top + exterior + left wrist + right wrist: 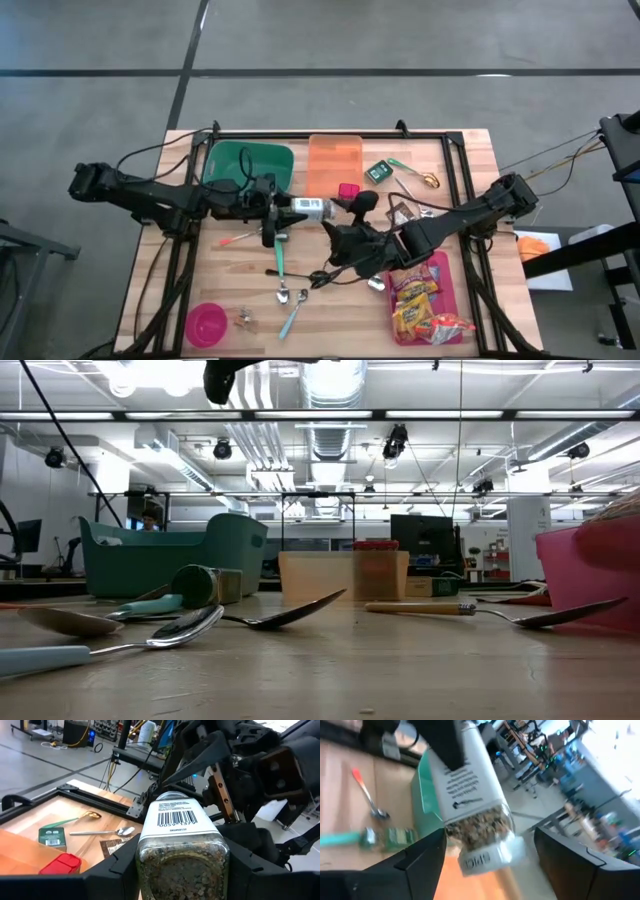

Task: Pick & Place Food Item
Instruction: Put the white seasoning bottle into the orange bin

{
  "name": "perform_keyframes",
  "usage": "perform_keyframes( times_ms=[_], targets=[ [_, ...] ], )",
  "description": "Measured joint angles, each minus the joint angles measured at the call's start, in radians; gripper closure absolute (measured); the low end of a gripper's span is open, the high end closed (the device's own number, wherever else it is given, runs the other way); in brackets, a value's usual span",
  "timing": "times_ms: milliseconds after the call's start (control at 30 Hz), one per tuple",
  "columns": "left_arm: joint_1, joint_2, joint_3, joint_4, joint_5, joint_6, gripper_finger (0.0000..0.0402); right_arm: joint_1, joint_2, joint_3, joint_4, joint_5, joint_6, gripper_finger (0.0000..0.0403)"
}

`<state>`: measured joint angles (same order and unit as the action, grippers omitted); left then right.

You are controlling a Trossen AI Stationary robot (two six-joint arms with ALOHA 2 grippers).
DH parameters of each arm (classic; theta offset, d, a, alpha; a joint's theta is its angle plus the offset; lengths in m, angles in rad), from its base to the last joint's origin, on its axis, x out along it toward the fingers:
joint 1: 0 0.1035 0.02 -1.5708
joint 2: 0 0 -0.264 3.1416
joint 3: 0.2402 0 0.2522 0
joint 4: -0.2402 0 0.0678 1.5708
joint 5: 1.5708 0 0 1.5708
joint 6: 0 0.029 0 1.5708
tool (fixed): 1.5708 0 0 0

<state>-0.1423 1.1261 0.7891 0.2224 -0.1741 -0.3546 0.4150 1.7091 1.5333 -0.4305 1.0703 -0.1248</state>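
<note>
Clear glass spice jar [312, 208] with white barcode label hangs above mid-worktop [470, 170], clamped in the left claw [283, 207]; the right claw [340, 232], fingers spread wide, flanks its cap without gripping.

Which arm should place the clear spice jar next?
Right. The left claw grips the clear glass spice jar by its body, beside the green plastic bin; the right claw stands open around its cap end.

Two black jointed arms, boxy matte housings. Thin black cables trail from the left arm [150, 195]. Right arm [470, 215]: brass-coloured strip along one finger [220, 785].
</note>
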Motion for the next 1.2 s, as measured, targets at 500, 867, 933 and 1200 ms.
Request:
perform_keyframes(
  times_ms=[500,867,933,1200],
  targets=[
    [-0.064,-0.064,-0.010,0.052,0.008,0.142,0.0216,-0.004,-0.142,-0.008,0.052,-0.274,0.390,0.0102],
    [-0.163,-0.064,-0.010,0.139,0.020,0.256,0.0216,-0.014,-0.143,-0.008,0.234,-0.489,0.292,0.0102],
    [-0.170,-0.064,-0.010,0.150,0.016,0.270,0.0216,-0.014,-0.143,-0.009,0.233,-0.500,0.290,0.0102],
    [-0.173,-0.063,-0.010,0.181,0.010,0.280,0.0216,-0.015,-0.138,-0.010,0.267,-0.525,0.282,0.0102]
  ],
)
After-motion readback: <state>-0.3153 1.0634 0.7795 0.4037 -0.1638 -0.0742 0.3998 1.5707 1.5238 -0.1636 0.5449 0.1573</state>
